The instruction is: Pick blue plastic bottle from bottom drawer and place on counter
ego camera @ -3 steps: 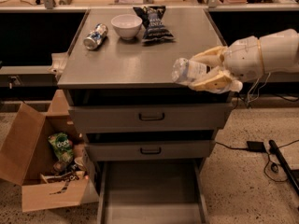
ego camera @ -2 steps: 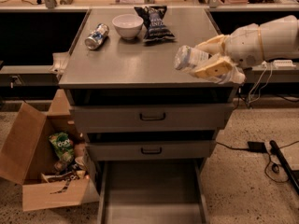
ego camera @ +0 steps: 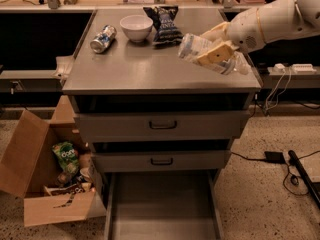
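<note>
Translucent blue plastic bottle (ego camera: 190, 45) is tilting almost sideways over the grey metal counter (ego camera: 145, 71), narrow end rightward, cream two-finger gripper (ego camera: 210, 45) clamping it.

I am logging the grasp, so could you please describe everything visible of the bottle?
The bottle is translucent plastic with a pale label. It is tilted, nearly on its side, above the right part of the counter, apparently clear of it. The gripper is shut on its middle, one finger on the far side, one on the near side.
</note>
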### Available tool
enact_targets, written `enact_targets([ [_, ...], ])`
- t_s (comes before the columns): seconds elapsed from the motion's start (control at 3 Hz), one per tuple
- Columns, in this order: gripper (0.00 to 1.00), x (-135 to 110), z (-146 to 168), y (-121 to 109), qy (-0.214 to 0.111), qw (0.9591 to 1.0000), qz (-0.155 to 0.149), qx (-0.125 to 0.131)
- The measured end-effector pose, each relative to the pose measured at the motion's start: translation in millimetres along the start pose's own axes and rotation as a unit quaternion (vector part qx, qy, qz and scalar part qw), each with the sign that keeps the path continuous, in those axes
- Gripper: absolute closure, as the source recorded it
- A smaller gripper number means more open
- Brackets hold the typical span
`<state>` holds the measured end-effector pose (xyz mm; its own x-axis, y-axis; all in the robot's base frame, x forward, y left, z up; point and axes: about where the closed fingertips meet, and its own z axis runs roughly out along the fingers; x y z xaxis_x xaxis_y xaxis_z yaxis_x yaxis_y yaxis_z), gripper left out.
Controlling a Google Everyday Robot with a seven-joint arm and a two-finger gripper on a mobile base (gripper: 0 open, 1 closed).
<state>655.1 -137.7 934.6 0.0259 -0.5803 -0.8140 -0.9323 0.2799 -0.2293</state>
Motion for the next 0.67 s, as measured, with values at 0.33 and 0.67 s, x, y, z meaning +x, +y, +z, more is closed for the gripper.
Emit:
enact_targets([
  [0.33, 1.0, 0.5, 0.9, -1.0, 0.002, 1.0, 0.003, 0.002],
  [0.67, 1.0, 5.4, 9.7, -10.1, 0.017, 0.999, 0.035, 0.021],
])
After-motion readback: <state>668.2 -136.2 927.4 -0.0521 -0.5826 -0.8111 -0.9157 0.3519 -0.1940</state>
